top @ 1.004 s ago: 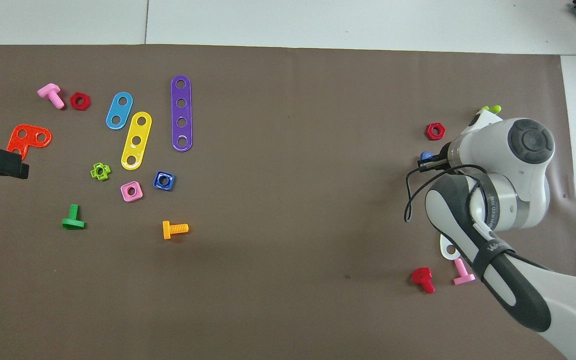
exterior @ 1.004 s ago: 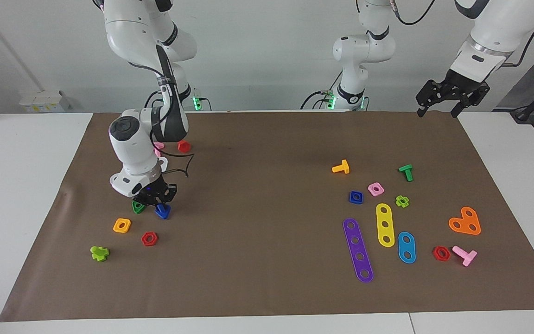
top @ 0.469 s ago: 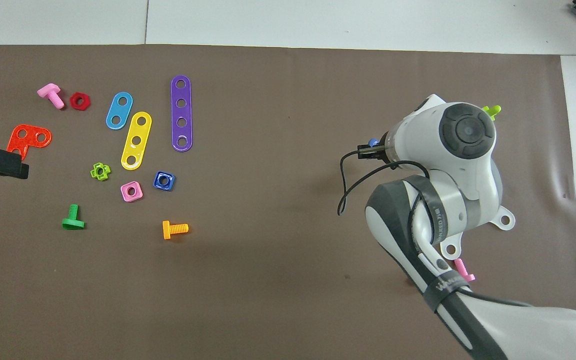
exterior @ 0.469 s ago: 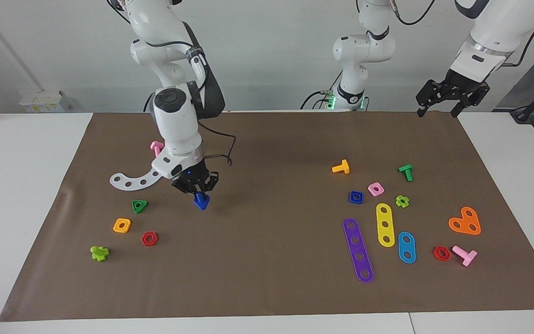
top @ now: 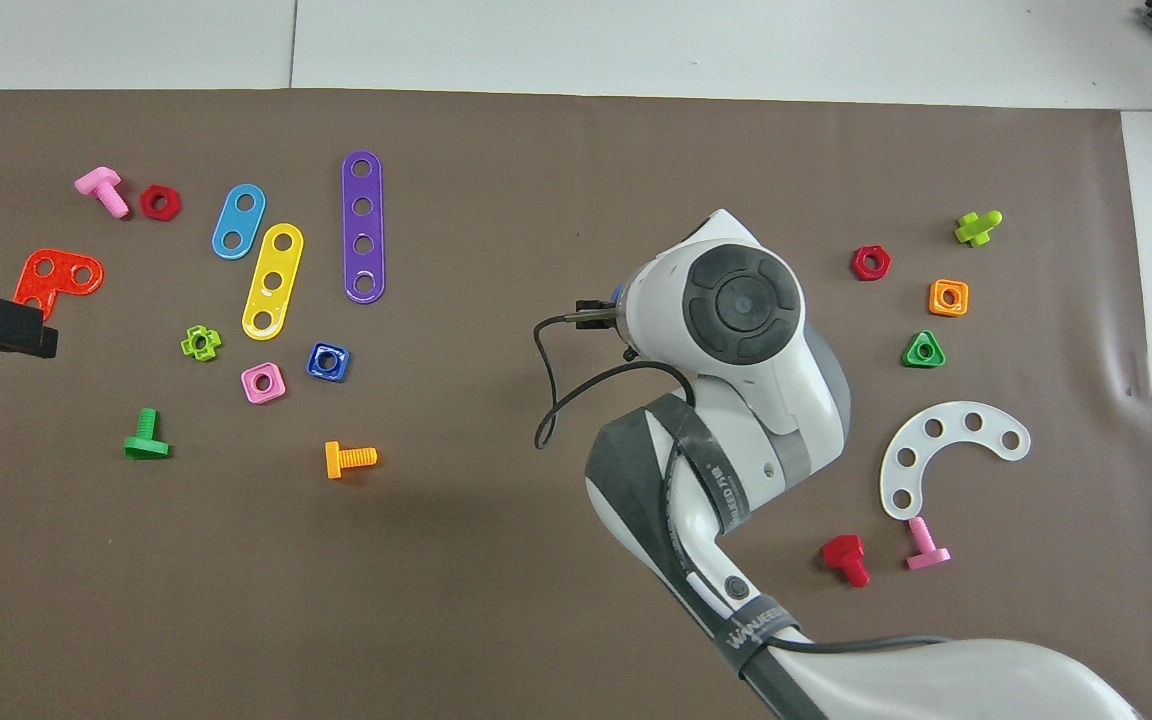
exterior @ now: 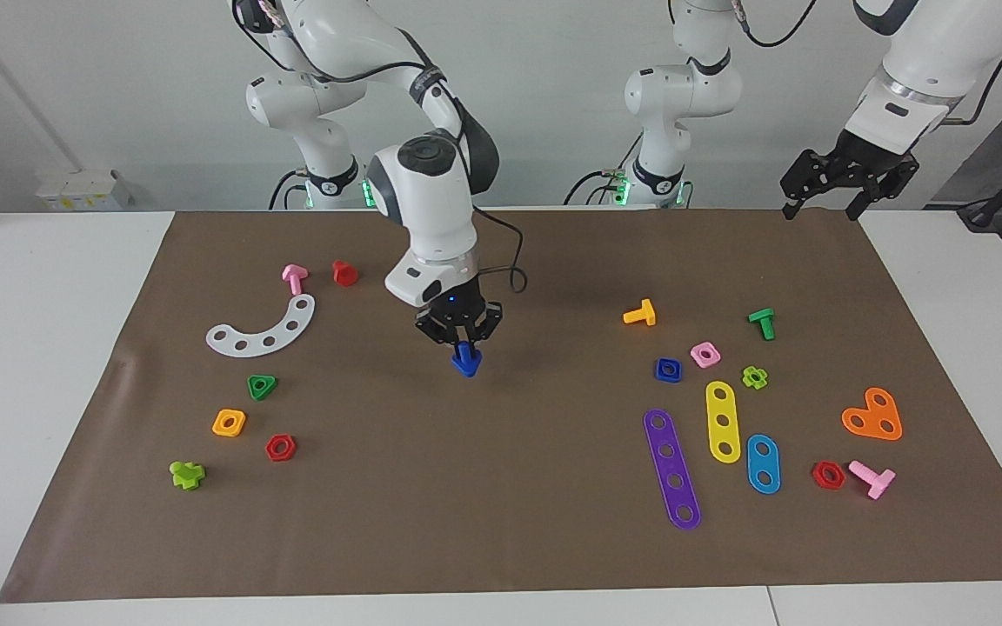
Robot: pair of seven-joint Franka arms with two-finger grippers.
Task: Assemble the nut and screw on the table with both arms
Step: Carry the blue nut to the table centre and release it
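While right hand (exterior: 465,341) grips screw (exterior: 466,361), wristband lettering unreadable

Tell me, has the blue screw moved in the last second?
Yes. The screw, held in the right tool, has travelled away from the green triangular nut toward the table's middle, closer to the blue nut.

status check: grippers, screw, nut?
Right gripper shut on screw, up over mid-mat. Left gripper open, waiting. Nut flat, untouched, nothing blocking.
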